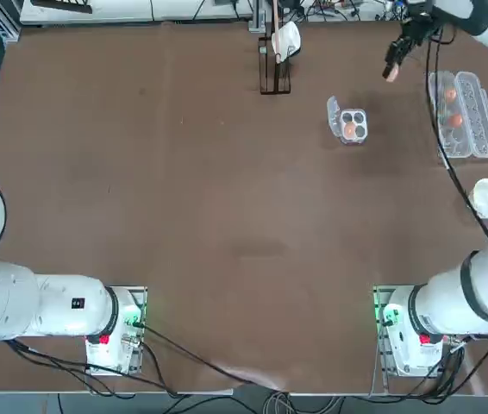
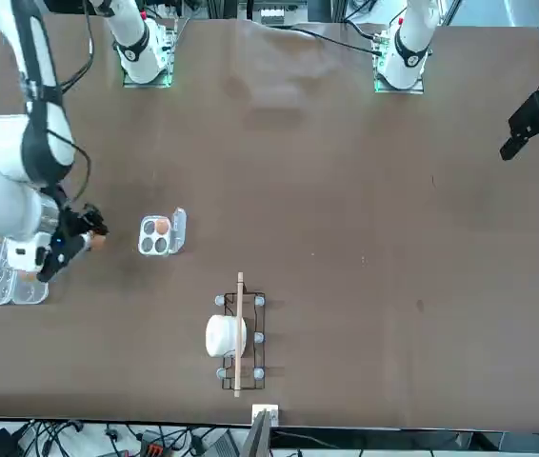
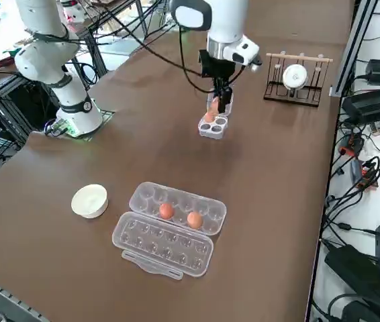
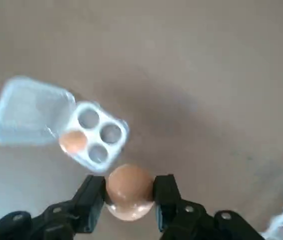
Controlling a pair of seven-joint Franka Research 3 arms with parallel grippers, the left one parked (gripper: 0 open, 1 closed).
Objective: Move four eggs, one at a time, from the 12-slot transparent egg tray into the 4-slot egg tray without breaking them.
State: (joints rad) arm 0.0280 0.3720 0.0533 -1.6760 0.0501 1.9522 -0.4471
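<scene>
Clamping 1 egg [image 4: 130, 192], the right end effector [image 4: 130, 195] hovers above the table [image 4: 206, 100].

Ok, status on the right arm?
Right gripper shut on an egg, held aloft. Small tray open, one egg in. Nothing visibly blocking.

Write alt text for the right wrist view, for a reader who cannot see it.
The right tool holds an egg between its two fingers, above a brown table. Beyond is an open four-cup tray with one egg in it.
</scene>
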